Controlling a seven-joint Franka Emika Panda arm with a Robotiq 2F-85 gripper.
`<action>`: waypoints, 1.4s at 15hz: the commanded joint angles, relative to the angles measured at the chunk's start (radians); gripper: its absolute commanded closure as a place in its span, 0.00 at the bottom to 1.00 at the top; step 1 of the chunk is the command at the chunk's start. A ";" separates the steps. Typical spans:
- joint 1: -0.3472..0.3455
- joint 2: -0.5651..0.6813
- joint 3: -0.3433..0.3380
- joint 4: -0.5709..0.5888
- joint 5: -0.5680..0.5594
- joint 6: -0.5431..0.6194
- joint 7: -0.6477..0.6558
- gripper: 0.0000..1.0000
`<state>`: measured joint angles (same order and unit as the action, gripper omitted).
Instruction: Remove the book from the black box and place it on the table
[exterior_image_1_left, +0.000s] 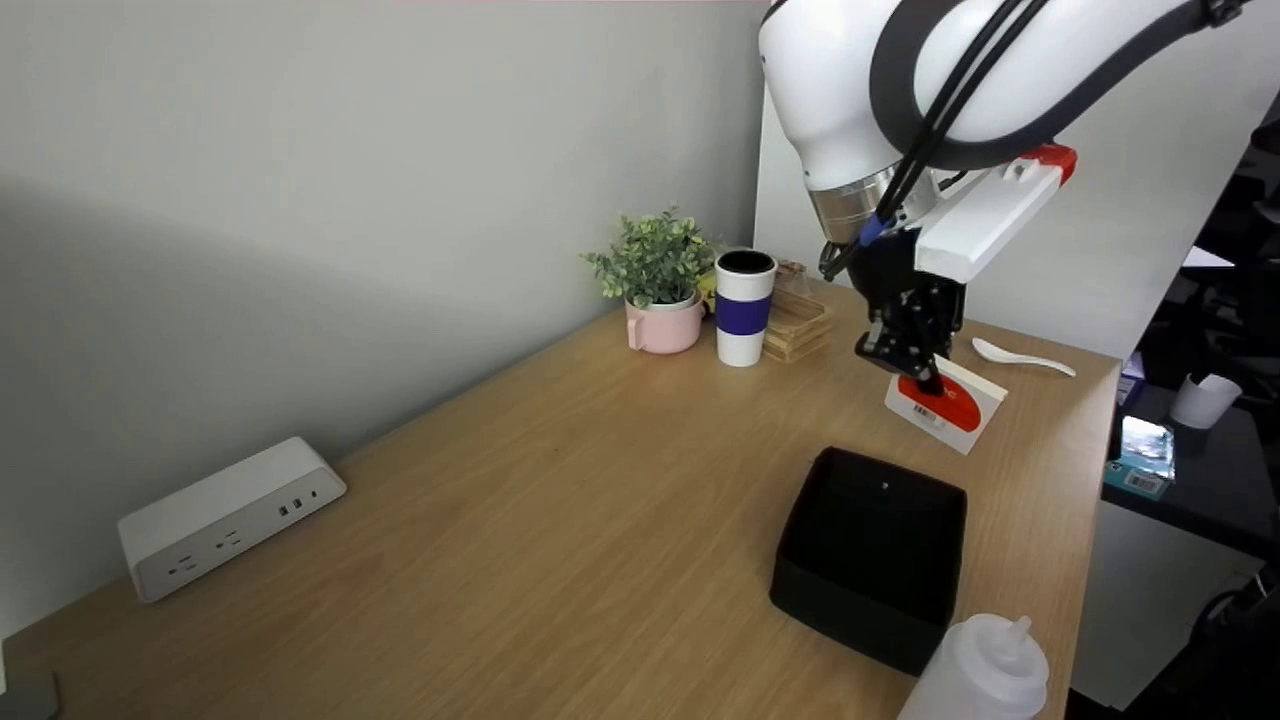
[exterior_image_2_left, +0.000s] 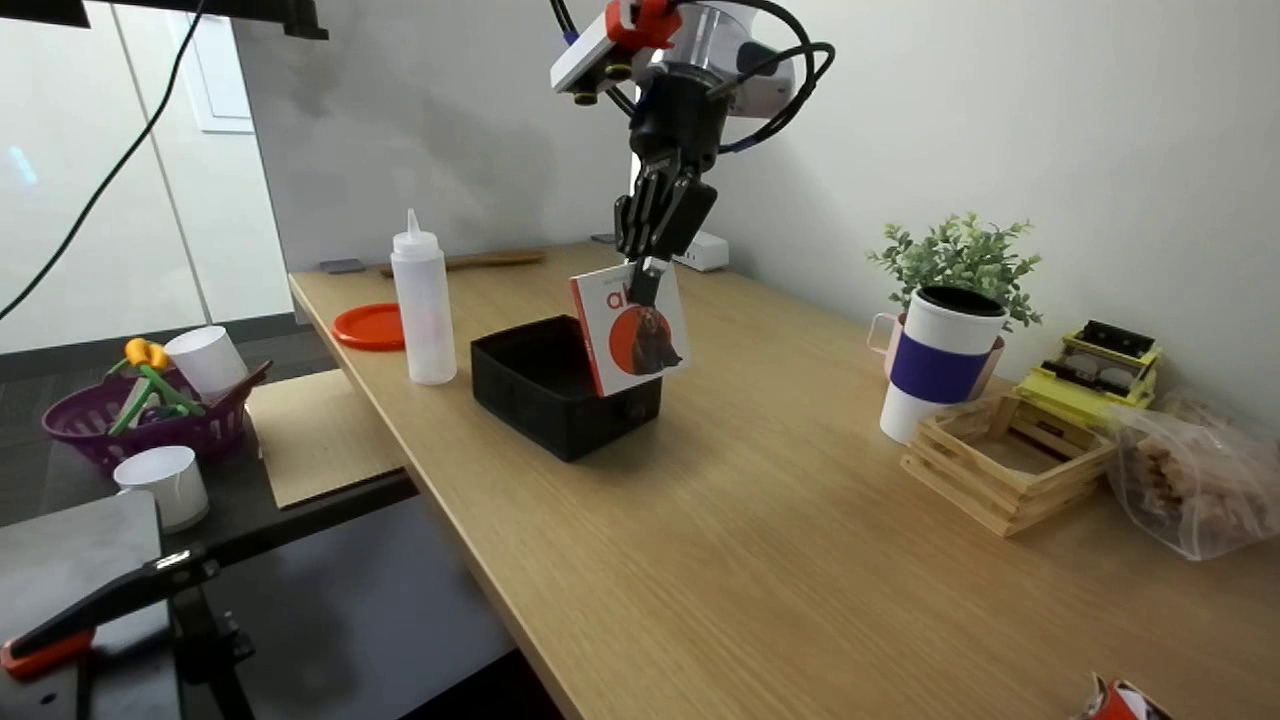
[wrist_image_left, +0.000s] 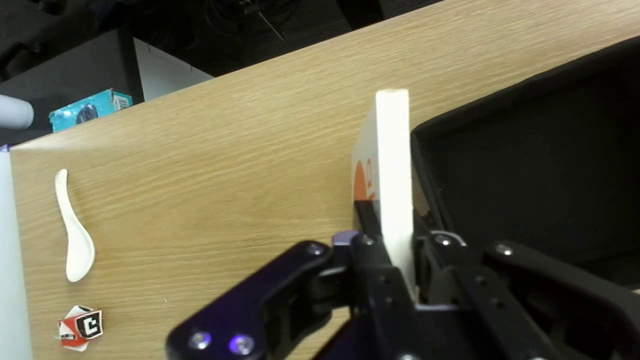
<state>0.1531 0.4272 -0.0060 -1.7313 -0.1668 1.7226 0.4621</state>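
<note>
My gripper (exterior_image_1_left: 915, 372) is shut on the book (exterior_image_1_left: 958, 408), near its upper edge, with one finger on each face. The book is white with a red-orange patch and hangs upright, slightly tilted. In an exterior view the book (exterior_image_2_left: 612, 330) partly covers the black box (exterior_image_2_left: 520, 412) behind it, with the gripper (exterior_image_2_left: 645, 285) above. In the wrist view the book (wrist_image_left: 395, 150) stands edge-on between the fingers (wrist_image_left: 392, 220), just outside the rim of the black box (wrist_image_left: 540, 170). The box (exterior_image_1_left: 850, 615) looks empty. The table (exterior_image_1_left: 560, 520) lies below; the book's lower edge appears above it.
A translucent bottle (exterior_image_2_left: 425, 310) stands beside the box, near a red plate (exterior_image_2_left: 370, 327). A white-and-purple cup (exterior_image_1_left: 741, 312), potted plant (exterior_image_1_left: 660, 260) and wooden crate (exterior_image_2_left: 1005, 465) line the wall. A white spoon (wrist_image_left: 77, 240) and small red-white object (wrist_image_left: 80, 327) lie on the table.
</note>
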 joint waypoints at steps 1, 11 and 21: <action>-0.008 0.010 0.006 -0.016 -0.013 0.044 -0.070 0.96; 0.001 0.062 0.043 0.000 -0.062 0.106 -0.380 0.96; -0.004 0.057 0.038 -0.009 -0.068 0.126 -0.341 0.96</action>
<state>0.1553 0.4860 0.0301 -1.7384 -0.2308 1.8278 0.1285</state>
